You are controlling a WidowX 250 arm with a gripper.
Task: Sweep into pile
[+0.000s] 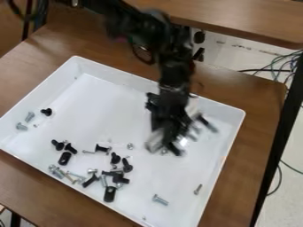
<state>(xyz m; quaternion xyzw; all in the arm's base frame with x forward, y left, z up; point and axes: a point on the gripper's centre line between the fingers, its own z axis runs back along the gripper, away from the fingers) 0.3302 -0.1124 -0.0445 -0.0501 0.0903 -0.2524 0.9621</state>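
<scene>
Sweeping looks partly done: screws and bolts (127, 166) loosely clustered along the near side of the white tray (112, 74).
Strays (47, 111) remain either side; the cluster's long axis slants to lower right, like the shank of the silver bolt (160, 200). Over the tray's right half, the blurred gripper (165, 145): clenched or released, I cannot tell.

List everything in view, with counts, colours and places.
Tray: one, white, on the table
Black hardware pieces: roughly a dozen, black, mostly the tray's lower left
Silver screws and bolts: about a dozen, silver, mostly lower left, a few elsewhere in the tray
Table: one, brown, under the tray
Second wooden surface: one, brown, top right
Cables: several, dark, right
Floor: pale, right
Arm: one, black, from the top
Gripper: one, black, over the tray
</scene>
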